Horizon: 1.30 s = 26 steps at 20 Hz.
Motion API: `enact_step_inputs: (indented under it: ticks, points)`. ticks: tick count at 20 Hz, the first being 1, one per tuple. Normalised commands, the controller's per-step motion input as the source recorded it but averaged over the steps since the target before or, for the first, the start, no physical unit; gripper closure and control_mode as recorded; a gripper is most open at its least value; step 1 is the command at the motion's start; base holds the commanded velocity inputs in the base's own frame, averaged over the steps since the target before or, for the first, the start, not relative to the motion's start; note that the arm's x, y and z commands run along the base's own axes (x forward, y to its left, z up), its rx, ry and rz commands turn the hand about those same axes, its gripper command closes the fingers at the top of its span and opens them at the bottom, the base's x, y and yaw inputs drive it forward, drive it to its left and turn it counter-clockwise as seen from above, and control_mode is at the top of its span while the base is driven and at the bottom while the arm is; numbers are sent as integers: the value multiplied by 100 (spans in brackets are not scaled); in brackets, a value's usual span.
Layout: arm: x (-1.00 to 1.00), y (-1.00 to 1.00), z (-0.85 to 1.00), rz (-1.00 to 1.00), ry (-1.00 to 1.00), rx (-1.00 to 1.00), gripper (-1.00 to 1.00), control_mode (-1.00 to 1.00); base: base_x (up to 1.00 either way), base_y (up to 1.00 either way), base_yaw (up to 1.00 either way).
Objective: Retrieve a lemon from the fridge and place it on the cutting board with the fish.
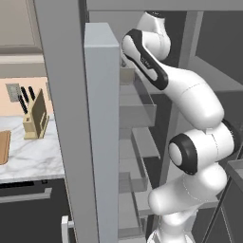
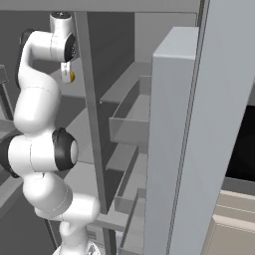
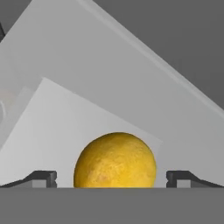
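tall grey fridge (image 2: 179, 139) open, gripper (image 3: 111, 178) w/ jaws wide apart straddling small round yellow lemon (image 3: 115, 161), not yet clamped; grab + carry to light-brown wooden cutting board (image 1: 4, 147) left.

Flat, even rendered light, no visible source. Soft and slightly blurry throughout, no edge distortion. Dim grey inside the fridge (image 1: 142, 109), darkest toward 3 o'clock in the left base view. Brightest on the lemon (image 3: 115, 160), shaded along its 12 o'clock edge. No glare, faint shadows.
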Motion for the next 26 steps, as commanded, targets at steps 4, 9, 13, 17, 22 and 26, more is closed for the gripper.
enact_step_inputs:
  ticks: [4, 9, 13, 17, 22, 26]
  points:
    - [0, 0, -12, 0, 2, -2, -100, -100, 0, 0, 0]
    - [1, 0, -11, 0, 1, -3, -100, -100, 0, 0, 0]
    - [0, 1, -20, 0, 3, -4, -100, -100, 0, 0, 0]
    - [0, 5, -18, 0, 3, -4, -100, -100, 0, 0, 0]
    - [0, 4, -4, 0, 1, 0, -100, -100, 0, 0, 0]
    - [0, 1, -12, 0, 2, 0, 100, -100, 0, 0, 0]
